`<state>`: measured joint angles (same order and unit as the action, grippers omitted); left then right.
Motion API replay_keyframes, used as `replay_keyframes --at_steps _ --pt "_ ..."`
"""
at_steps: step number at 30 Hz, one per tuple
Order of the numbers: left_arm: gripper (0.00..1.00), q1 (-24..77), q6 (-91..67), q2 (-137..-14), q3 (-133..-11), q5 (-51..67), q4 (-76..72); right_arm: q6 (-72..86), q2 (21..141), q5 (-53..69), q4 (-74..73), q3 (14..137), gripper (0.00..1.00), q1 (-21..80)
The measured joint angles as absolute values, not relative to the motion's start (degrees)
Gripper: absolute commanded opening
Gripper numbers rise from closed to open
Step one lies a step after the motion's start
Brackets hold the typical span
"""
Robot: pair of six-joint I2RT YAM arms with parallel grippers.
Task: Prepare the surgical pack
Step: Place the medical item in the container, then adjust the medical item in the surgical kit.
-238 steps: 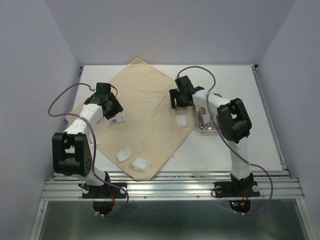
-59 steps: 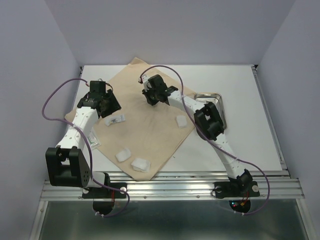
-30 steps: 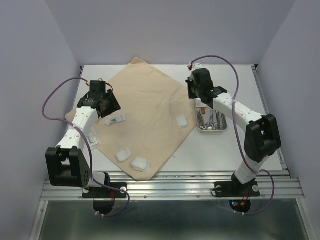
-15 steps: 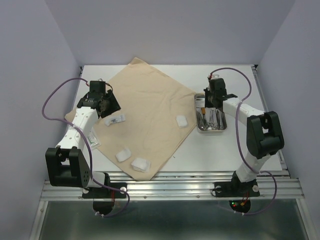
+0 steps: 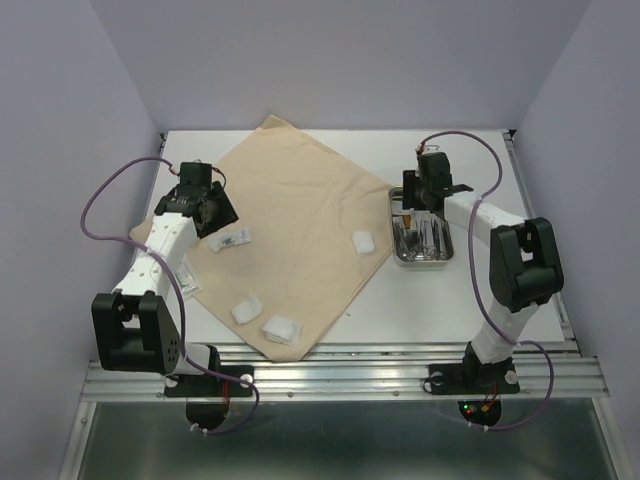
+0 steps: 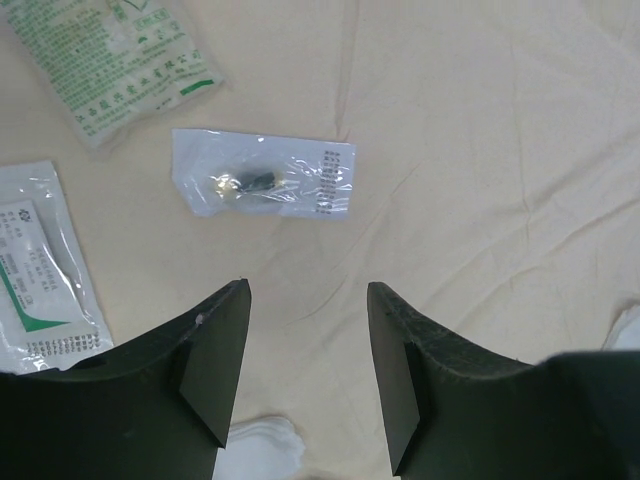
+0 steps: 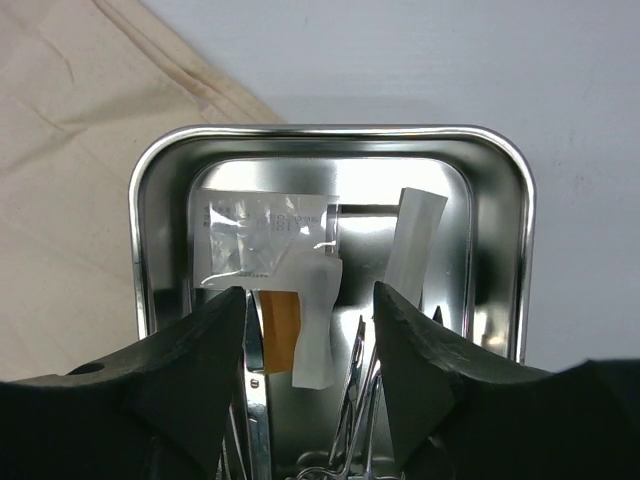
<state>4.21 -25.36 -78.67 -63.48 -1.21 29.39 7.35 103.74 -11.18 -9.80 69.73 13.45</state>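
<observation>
Cloth: one large beige woven cloth sheet (image 5: 300, 200) lies spread flat on the white table (image 5: 480, 300), probably as the wrap the pack is built on.
Tray: one small rectangular steel tray (image 7: 150, 180) sits just beside the cloth's right corner and appears to serve as the collecting place for loose items.
Right gripper (image 7: 310, 295): hangs over the tray's far end, jaws apart, gripping nothing.
Tray contents: one clear printed packet (image 7: 265, 235), two narrow white strips (image 7: 420, 230), one orange piece (image 7: 280, 315). The silver instruments (image 7: 350, 400) are partly hidden, so I cannot count them.
Left gripper (image 6: 305, 300): sits above the cloth's left corner, jaws apart and empty, facing one small clear packet (image 6: 265, 185), likely the next pick.
Gauze: three white gauze pads (image 5: 363, 243) lie on the cloth, one at its right corner and two by its near edge.
Printed packets (image 6: 110, 60): two, at the cloth's left edge.
</observation>
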Motion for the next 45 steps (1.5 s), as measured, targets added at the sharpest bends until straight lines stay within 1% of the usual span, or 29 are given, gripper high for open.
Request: replay_keyframes --at_steps 5,8,13,21,27,30,32,33,35,36,37,38,39,41,42,45 --pt "0.59 3.27 -26.17 -81.21 -63.46 -5.39 29.41 7.33 99.26 -11.07 -9.87 69.28 0.6 13.45" --pt "0.6 2.48 -28.27 -85.32 -63.22 -7.51 29.26 7.38 95.29 -10.46 -9.78 69.19 0.6 13.45" --pt "0.56 2.24 -35.68 -86.96 -59.35 -6.57 25.58 7.77 90.56 -8.25 -9.52 68.51 0.6 13.45" --pt "0.56 2.24 -51.46 -92.75 -57.52 -4.93 18.61 9.06 90.0 -4.05 -9.8 67.68 0.6 13.45" --pt "0.56 2.24 -58.89 -94.67 -55.92 -6.13 18.26 9.54 89.97 -1.89 -9.82 67.44 0.6 13.45" --pt "0.54 2.31 -61.43 -95.09 -55.94 -7.2 18.24 10.0 89.97 -0.71 -9.82 67.44 0.6 13.45" --pt "0.48 2.52 -62.78 -96.4 -56.36 -8.16 18.39 10.33 89.97 0.03 -9.87 67.44 0.6 13.45" --pt "0.41 2.59 -63.35 -97.03 -57.06 -8.56 19.11 10.39 89.97 0.4 -9.87 67.44 0.6 13.45" --pt "0.34 2.79 -63.83 -98.24 -58.22 -9.32 19.22 10.61 89.97 0.93 -9.91 67.44 0.6 13.45" --pt "0.26 2.87 -63.96 -98.54 -58.57 -9.54 19.53 10.79 89.97 1.19 -9.98 67.44 0.6 13.45" --pt "0.21 3.05 -64.01 -98.96 -58.92 -9.91 19.42 10.83 89.97 1.32 -10.09 67.44 0.6 13.45" --pt "0.12 3.22 -64.14 -99.18 -59.07 -10.24 19.38 10.87 90.0 1.45 -10.28 67.44 0.6 13.45" --pt "0.08 3.33 -64.14 -99.29 -59.07 -10.41 19.27 10.96 89.97 1.52 -10.37 67.44 0.6 13.45" --pt "0.06 3.53 -63.94 -99.26 -59.09 -10.74 19.03 10.98 89.97 1.52 -10.74 67.44 0.6 13.45" --pt "0.01 3.66 -63.9 -99.29 -59.09 -10.87 19.0 10.98 89.97 1.52 -10.94 67.46 0.6 13.45" --pt "0.0 4.23 -63.24 -99.13 -59.09 -11.97 18.98 10.96 90.04 1.52 -11.62 67.55 0.6 13.45"
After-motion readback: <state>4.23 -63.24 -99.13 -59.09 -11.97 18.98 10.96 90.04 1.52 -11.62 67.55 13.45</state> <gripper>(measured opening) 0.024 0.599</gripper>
